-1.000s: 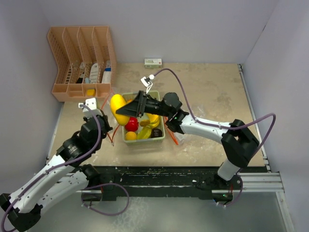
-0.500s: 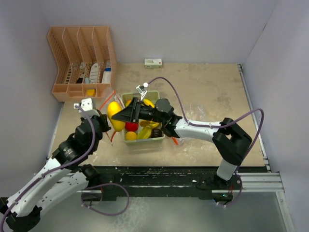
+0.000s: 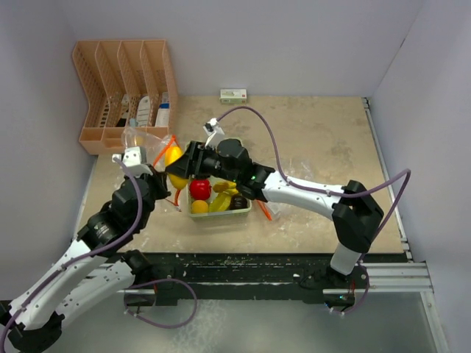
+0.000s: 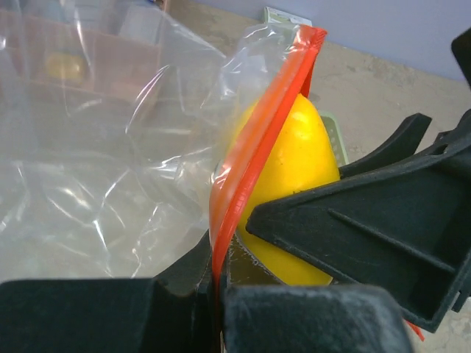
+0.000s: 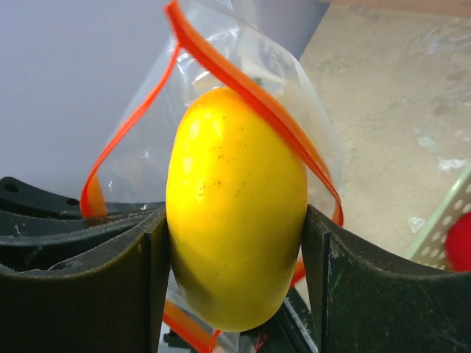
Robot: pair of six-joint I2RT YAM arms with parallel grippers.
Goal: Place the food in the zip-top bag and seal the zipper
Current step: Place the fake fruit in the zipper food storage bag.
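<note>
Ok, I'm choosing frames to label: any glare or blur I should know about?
Top external: evenly lit and sharp, though the zip-top bag is only a faint sheen. Left wrist: white glints across the bag, fingers dark and soft. Right wrist: yellow mango crisp, table behind soft.

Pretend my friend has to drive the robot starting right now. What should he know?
Left gripper: shut on the zipper, holding the bag up with its mouth open.
Right gripper: shut on the yellow mango, holding it in the bag's mouth, between the zipper's two sides.
In the tray: red apple, small orange, bananas, dark fruit.
Done: no fruit shows loose inside the bag yet.
Left: let the mango go inside, move the other fruit over, then press the zipper shut.
</note>
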